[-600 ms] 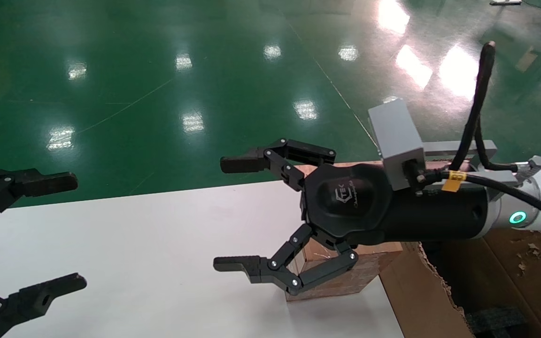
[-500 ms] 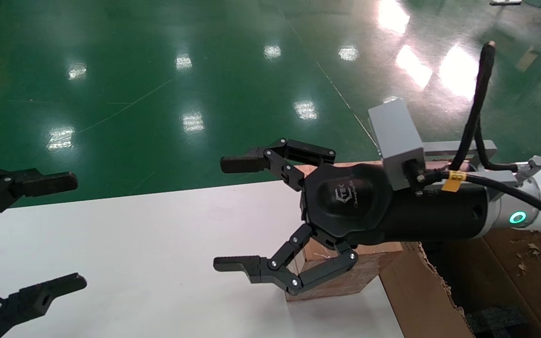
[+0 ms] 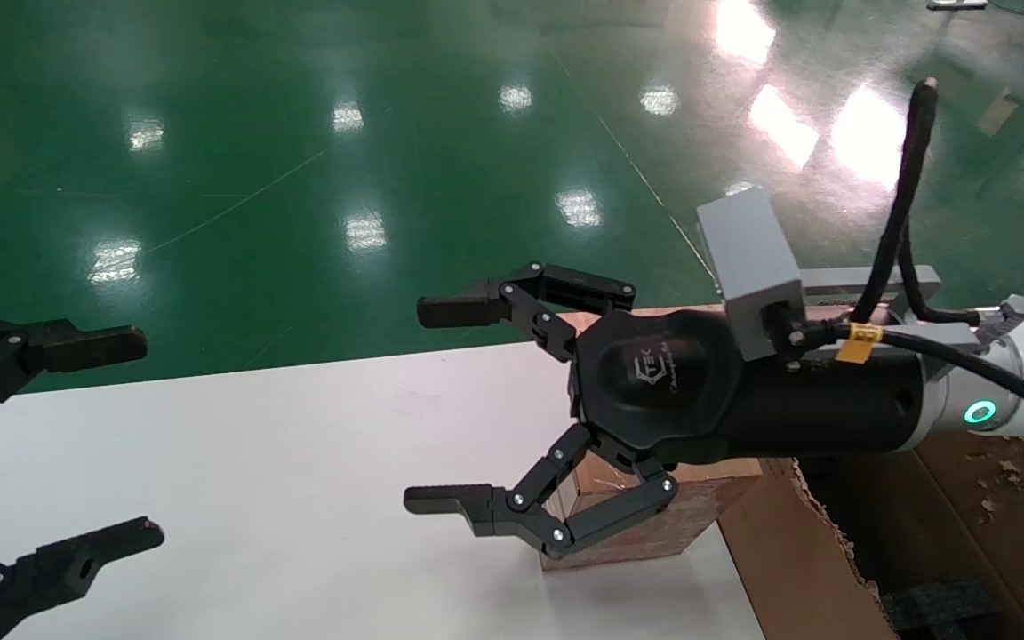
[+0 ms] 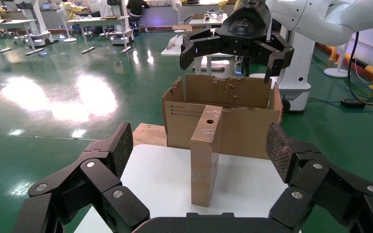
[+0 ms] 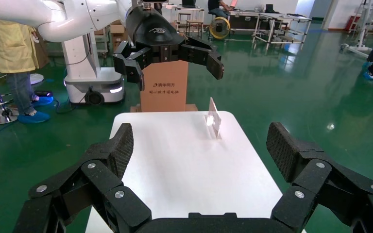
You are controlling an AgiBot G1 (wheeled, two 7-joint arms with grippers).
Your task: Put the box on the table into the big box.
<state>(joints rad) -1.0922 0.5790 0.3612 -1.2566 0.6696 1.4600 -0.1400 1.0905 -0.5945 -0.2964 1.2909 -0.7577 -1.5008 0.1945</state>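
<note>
The box stands on edge on the white table, its face with the round hole turned up, right against the big box. In the head view the box is largely covered by my right gripper, which hovers open above and just past it, pointing at the left arm. From the left wrist view that right gripper hangs well above the cartons. My left gripper is open at the table's left end, facing the box from a distance with nothing between its fingers.
The big box has ragged torn rims and dark foam inside. A plywood board sits beside it. A small clear stand is on the table, with a printed brown carton beyond. Green floor surrounds the table.
</note>
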